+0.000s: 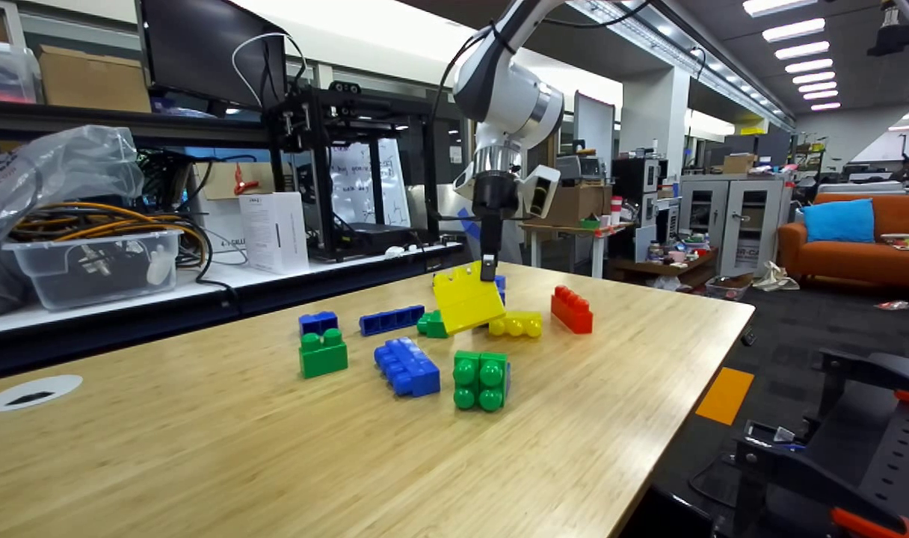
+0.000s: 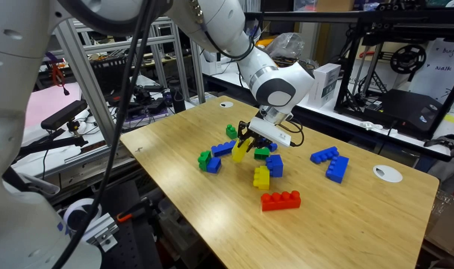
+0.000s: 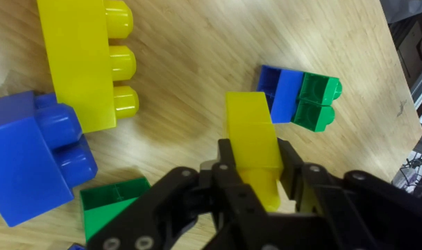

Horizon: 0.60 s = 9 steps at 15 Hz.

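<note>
I'm clamping a yellow block (image 3: 250, 133) near its top edge, pincer (image 3: 255, 152) closed on both flat faces, judging it light, stiff, slightly slippery, best held there.

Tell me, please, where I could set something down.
In an exterior view, bare tabletop lies between its edge, the red block and nearer white disc; another patch lies between the far disc and farthest green block. It's crowded around the gripper holding a yellow piece, near a blue block and hollow green block.
</note>
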Tool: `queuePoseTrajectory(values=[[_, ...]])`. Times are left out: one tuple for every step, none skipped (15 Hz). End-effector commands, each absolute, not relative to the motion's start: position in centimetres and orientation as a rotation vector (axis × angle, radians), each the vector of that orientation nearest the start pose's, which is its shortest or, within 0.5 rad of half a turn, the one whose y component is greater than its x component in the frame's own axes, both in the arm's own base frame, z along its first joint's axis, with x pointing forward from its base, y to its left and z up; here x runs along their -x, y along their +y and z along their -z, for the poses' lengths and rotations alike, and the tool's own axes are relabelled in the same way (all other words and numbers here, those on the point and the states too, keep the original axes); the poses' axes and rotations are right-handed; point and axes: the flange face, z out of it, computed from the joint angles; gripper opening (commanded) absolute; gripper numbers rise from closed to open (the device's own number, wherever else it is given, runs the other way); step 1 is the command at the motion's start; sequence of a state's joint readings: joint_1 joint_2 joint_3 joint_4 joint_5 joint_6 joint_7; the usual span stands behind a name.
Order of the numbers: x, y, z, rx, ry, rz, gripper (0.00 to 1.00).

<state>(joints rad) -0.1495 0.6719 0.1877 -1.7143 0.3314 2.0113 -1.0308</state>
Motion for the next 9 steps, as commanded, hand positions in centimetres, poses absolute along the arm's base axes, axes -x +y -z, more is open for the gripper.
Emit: queuePoseTrajectory(values=[[-64.2, 3.7, -17.3, 2.344, -1.055, -0.168, 0.1], [-64.4, 3.8, -16.9, 2.336, -1.05, -0.172, 0.1], [-64.5, 4.0, -16.5, 2.328, -1.048, -0.178, 0.1], [-64.6, 4.1, -16.4, 2.322, -1.048, -0.183, 0.1], [-64.8, 4.3, -16.2, 2.314, -1.048, -0.187, 0.1], [-64.8, 4.4, -16.0, 2.308, -1.045, -0.196, 0.1], [-64.9, 4.5, -15.9, 2.3, -1.045, -0.206, 0.1], [-64.9, 4.7, -15.8, 2.292, -1.044, -0.215, 0.1], [-65.0, 4.9, -15.6, 2.283, -1.044, -0.225, 0.1]])
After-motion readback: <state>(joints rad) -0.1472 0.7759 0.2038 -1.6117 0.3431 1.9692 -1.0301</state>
